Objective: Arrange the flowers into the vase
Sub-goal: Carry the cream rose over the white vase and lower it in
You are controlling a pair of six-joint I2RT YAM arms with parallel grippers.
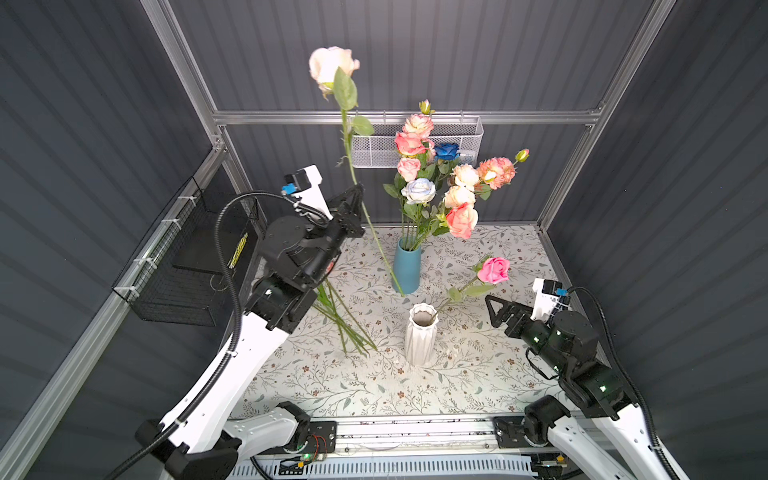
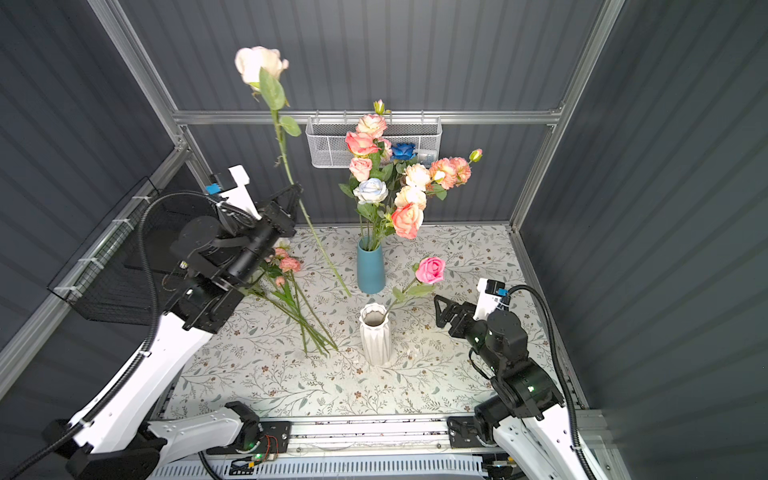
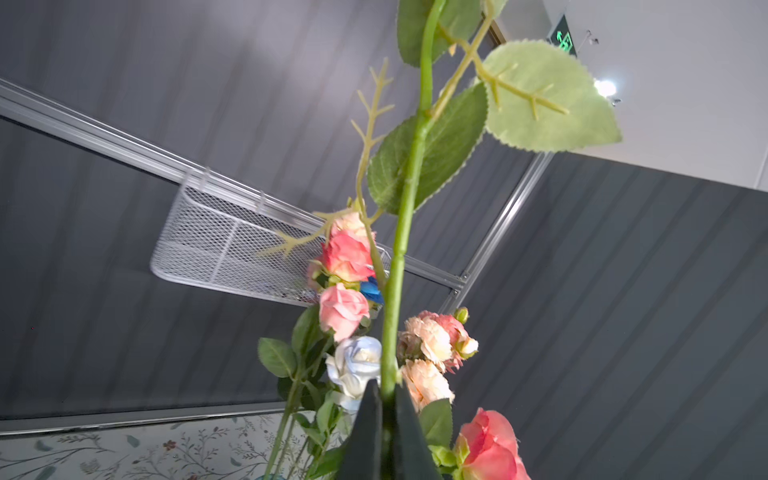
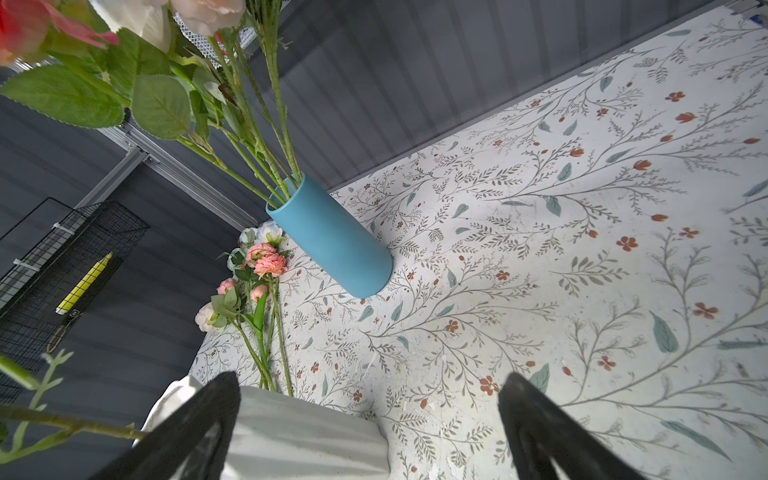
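Cream rose [image 1: 333, 66] held high, stem pinched in upturned left gripper [image 1: 358, 192], right gripper [image 1: 492, 309] agape

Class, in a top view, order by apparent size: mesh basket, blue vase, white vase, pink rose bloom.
1. mesh basket
2. white vase and blue vase: nearly alike; the white one stands nearer the camera, so unranked
3. pink rose bloom

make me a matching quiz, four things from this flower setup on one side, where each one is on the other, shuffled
1 cream rose
2 bright pink rose
3 blue vase
4 loose flowers

a lying on the table
b stem clamped in the left gripper
c standing in the white vase
d holding the mixed blooms

Pairs: 1-b, 2-c, 3-d, 4-a
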